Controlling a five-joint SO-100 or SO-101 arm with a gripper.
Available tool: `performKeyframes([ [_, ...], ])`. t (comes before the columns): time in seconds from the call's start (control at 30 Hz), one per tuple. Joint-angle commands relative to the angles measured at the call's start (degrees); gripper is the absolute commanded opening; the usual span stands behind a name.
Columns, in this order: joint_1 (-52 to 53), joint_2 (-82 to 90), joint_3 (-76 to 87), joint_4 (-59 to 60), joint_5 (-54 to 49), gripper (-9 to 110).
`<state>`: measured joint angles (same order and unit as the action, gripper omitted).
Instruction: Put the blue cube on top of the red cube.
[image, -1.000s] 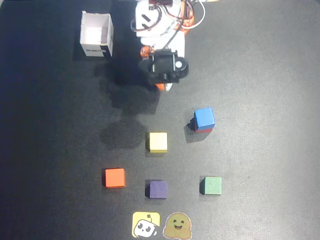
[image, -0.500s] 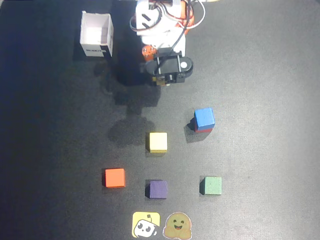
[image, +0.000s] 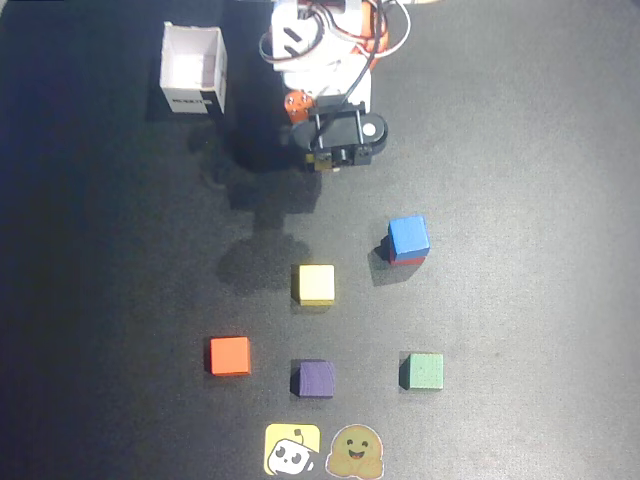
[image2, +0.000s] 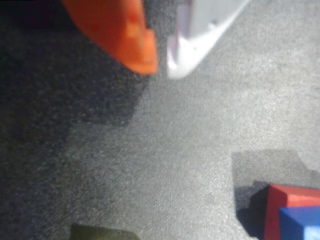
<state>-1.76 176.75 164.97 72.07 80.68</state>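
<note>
White was the open box at the overhead view's left — dark print on its side was too small to read. Next, the gripper hung empty, fingertips nearly together. Right of it, the blue cube sat on the red cube — stacking looked done, leaving only pulling away.

Blue cube, red cube, yellow cube, orange cube, purple cube, green cube, white box, dark grey table.
</note>
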Motion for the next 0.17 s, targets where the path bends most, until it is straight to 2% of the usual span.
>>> performKeyframes([
  [0.0,0.53,0.44,-0.35,0.18,-0.18,0],
  [0.13,0.53,0.44,-0.35,0.18,-0.18,0],
])
